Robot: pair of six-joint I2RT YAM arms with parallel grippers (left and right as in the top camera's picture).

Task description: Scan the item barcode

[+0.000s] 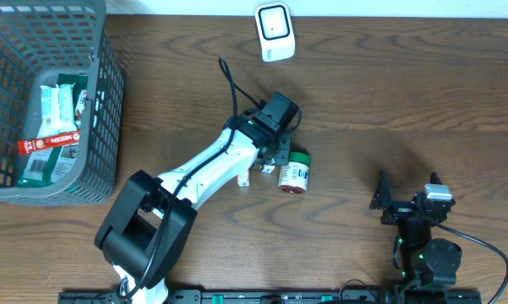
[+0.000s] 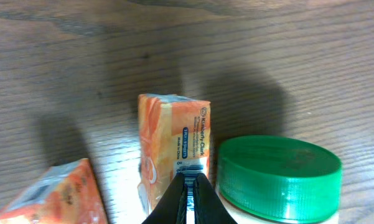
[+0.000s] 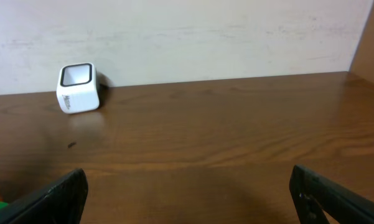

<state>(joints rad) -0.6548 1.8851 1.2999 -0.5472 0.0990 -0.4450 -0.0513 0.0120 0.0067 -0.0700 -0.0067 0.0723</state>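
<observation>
Left gripper (image 2: 191,198): fingers pinched together with nothing between them, tips low over the table, pointing into the gap between an orange carton and a jar.
Orange carton (image 2: 173,143): just beyond the closed tips, narrow printed side with a blue label toward the wrist camera; part of a barcode shows by the tips. Cannot tell whether the tips touch it.
Jar (image 2: 279,177): green lid and white body, just beside the carton on its right. From overhead it lies on its side next to the left gripper, lid end toward the far edge.
Second orange pack (image 2: 53,198): tilted, at the lower left of the left wrist view, apart from the carton.
Right gripper (image 3: 188,180): fingers spread wide, holding nothing, at the near right of the table, well apart from the jar.
Barcode scanner (image 1: 275,32): white, at the far edge, well apart from both grippers.
Basket (image 1: 110,110): grey mesh, far left, with snack packs (image 1: 57,127) inside.
Table (image 1: 406,101): dark wood grain.
</observation>
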